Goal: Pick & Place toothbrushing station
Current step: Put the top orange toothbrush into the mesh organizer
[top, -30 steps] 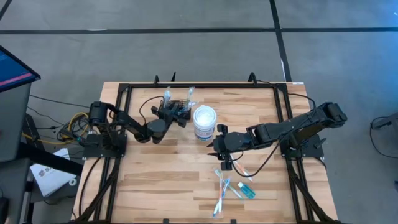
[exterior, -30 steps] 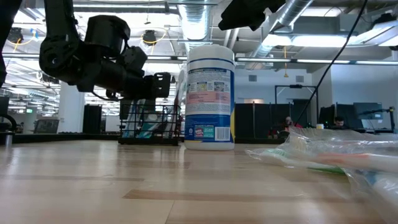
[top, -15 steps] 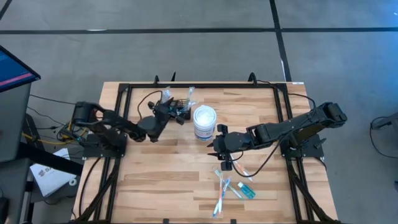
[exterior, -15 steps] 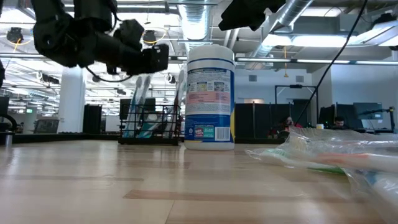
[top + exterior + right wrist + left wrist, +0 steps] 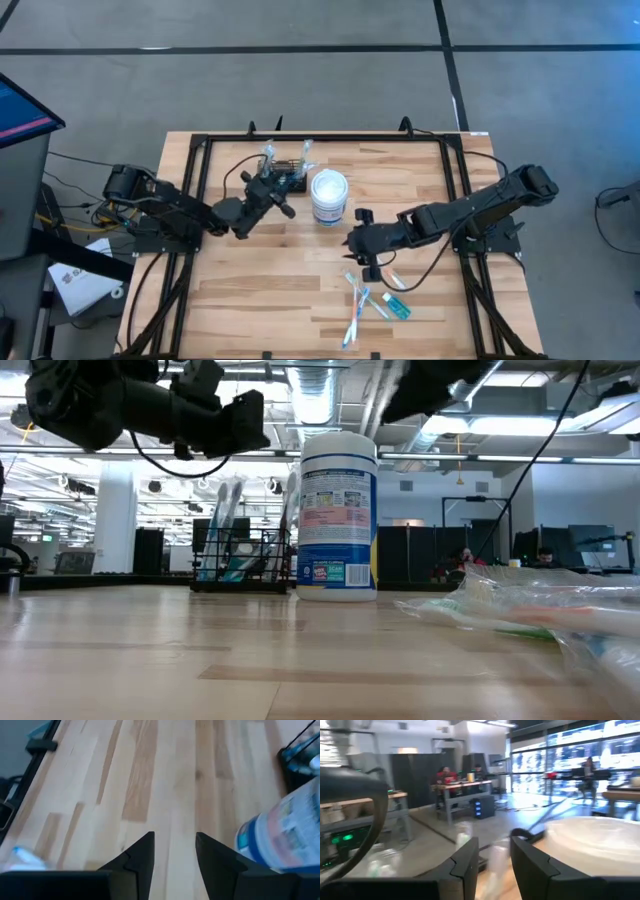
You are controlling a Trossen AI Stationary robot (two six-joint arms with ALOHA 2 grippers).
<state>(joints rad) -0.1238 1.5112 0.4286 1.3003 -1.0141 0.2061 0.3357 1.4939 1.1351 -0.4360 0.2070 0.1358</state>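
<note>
Your toothbrushing station (image 5: 285, 170), the black wire-mesh rack, sits on the tabletop (image 5: 250, 290) near the far edge, just left of the white tub (image 5: 329, 196) w/ a small gap between them. Low view shows it upright w/ brushes standing in it.

Your left tool (image 5: 284, 201) hangs above the tabletop just in front of the rack, pointing toward rack & tub, not touching either. Wrist view: fingers (image 5: 465, 867) partly apart, nothing between them.

Your right tool (image 5: 358, 243) is up off the wood in front of & a bit right of the tub. Its fingers (image 5: 140, 860) are also partly apart w/ only bare wood showing in the gap. No hold on anything.

Loose wrapped toothbrushes (image 5: 358, 305) & a small tube lie on the near-right part of the tabletop, just past the right tool, well apart from the rack.
</note>
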